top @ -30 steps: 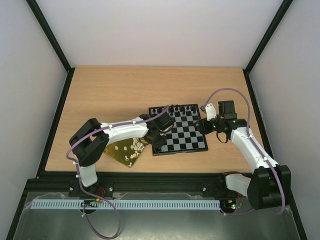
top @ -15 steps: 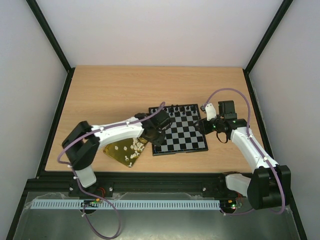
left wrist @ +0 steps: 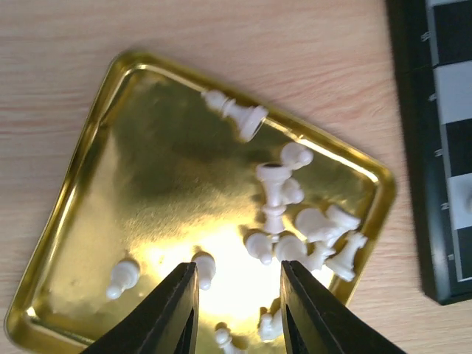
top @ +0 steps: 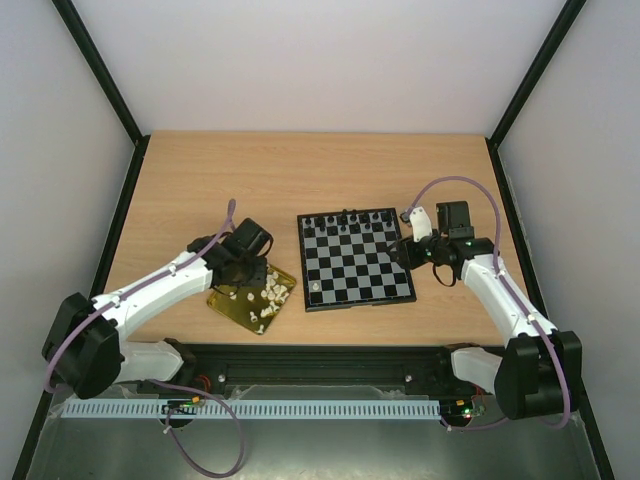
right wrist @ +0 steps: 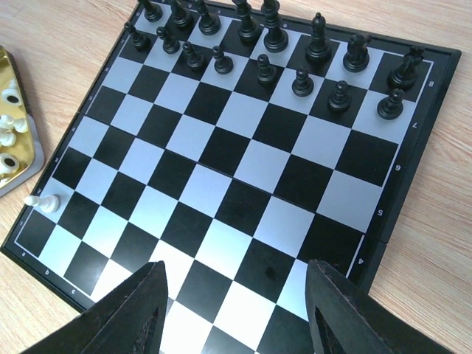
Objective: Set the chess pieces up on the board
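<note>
Basically the white side has barely begun. The board lies flat on the table, and the black pieces fill its two far rows, so that half looks done. Only one white pawn is on the board, on an edge square near the corner closest to the gold tray; it stands upright. The rest of the white pieces are in the tray, just beside the board. Most are bunched toward the board-side corner and a few are scattered, several lying on their sides. That's well over a dozen to move, so nearly all of the white setup remains. The left gripper hangs over the tray with its jaws partly apart and nothing between them, a loose pawn just beside one finger. The right gripper hovers at the board's near-right edge, spread wide and empty. Next step is likely another pick from the tray.
</note>
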`<state>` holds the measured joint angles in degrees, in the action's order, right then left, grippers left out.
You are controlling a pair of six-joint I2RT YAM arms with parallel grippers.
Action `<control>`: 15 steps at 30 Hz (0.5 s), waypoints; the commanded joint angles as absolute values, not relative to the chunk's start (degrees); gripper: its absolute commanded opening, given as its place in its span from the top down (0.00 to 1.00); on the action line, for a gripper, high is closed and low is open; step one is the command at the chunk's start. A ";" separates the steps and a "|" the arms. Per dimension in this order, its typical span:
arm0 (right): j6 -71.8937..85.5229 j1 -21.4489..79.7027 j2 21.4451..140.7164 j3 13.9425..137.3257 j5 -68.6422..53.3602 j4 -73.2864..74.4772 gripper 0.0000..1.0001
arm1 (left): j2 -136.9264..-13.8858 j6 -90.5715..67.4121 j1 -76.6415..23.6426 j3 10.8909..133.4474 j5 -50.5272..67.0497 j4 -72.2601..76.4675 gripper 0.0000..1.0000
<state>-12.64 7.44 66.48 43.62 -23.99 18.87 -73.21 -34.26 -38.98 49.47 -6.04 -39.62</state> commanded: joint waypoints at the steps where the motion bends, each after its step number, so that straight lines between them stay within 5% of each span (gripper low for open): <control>1: -13.84 7.10 64.46 42.98 -26.76 19.59 0.46 | -73.34 -35.54 -37.64 48.12 -6.49 -41.30 0.70; 15: -13.06 7.27 68.68 45.21 -33.99 21.18 0.45 | -75.54 -41.54 -38.25 43.43 -6.08 -40.20 0.75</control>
